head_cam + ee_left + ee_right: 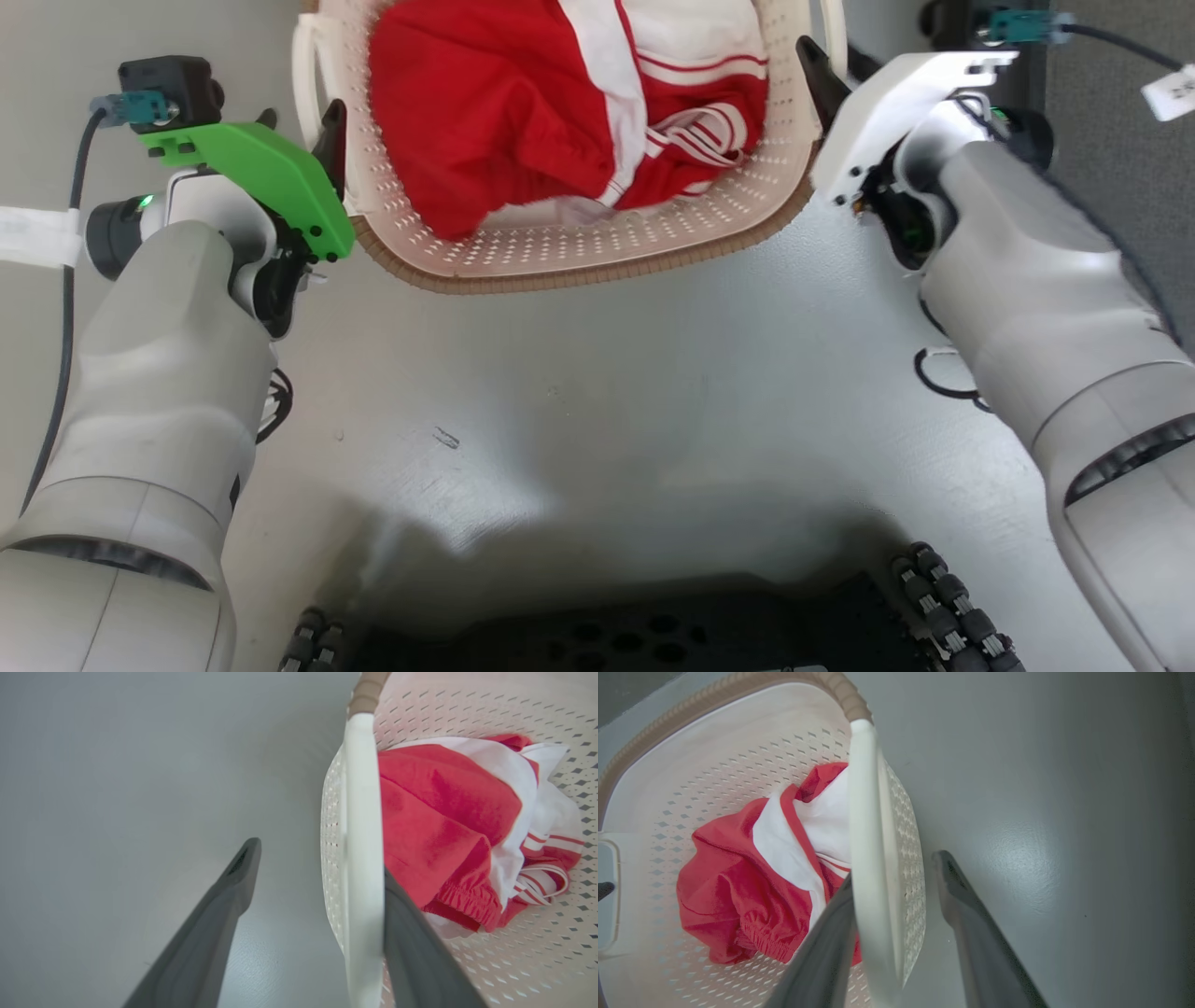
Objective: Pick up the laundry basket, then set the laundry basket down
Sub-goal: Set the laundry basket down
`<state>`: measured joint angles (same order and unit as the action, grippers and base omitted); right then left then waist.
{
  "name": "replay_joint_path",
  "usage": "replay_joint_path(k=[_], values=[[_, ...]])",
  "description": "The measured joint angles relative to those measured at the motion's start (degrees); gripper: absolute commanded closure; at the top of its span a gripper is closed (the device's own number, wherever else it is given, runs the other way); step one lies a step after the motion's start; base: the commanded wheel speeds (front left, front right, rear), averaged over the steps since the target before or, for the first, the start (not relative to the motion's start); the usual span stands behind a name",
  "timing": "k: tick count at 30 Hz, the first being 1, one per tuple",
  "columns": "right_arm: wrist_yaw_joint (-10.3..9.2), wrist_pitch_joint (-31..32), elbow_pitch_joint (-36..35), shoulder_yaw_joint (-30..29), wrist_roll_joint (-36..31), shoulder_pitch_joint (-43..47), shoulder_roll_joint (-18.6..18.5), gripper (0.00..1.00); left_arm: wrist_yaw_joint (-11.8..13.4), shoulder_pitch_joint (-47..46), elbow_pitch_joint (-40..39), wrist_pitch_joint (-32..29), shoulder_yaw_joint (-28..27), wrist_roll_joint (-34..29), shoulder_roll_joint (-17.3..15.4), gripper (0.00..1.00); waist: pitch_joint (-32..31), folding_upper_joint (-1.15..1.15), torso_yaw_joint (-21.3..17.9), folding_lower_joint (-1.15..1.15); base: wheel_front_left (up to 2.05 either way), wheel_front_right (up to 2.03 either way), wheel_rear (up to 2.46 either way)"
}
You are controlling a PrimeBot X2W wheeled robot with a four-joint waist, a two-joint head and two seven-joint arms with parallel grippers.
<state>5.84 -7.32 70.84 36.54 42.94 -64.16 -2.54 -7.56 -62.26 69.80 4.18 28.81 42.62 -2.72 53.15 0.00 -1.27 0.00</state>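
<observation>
A two-armed robot is bracketing the laundry basket [579,250], a cream-white, rounded-rectangular plastic tub pierced with rows of small diamond holes and edged by a brown woven-look rim [560,283], which is sitting at the top of the head view over a smooth, faintly glossy grey surface [607,392]. The left gripper [317,858] is straddling the basket's left handle [362,835], a smooth white loop: one long dark finger is lying inside against it, the other is standing apart outside, so the jaws are spread and not clamped. The right gripper [894,868] is mirroring this at the right handle [864,835], likewise unclenched. A crumpled red-and-white garment [495,103] with striped trim is lying inside. Whether the basket is resting fully on the surface is hard to tell.
</observation>
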Motion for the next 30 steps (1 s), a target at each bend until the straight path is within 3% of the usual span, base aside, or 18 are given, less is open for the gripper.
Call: replay_joint_path(k=[20,30], values=[[1.22,1.26,-3.44,1.24,3.03,1.27,-1.05,0.0,0.01,0.17,0.31,2.04,0.33,1.56,-0.07,0.0,-3.22,0.0,0.49,0.0,0.0,0.0,0.0],[1.22,-4.11,-6.05,3.35,2.91,4.7,-1.07,0.0,0.01,3.45,-1.11,7.62,1.36,1.54,-0.08,0.0,-7.73,0.0,0.75,0.0,0.0,0.0,0.0]])
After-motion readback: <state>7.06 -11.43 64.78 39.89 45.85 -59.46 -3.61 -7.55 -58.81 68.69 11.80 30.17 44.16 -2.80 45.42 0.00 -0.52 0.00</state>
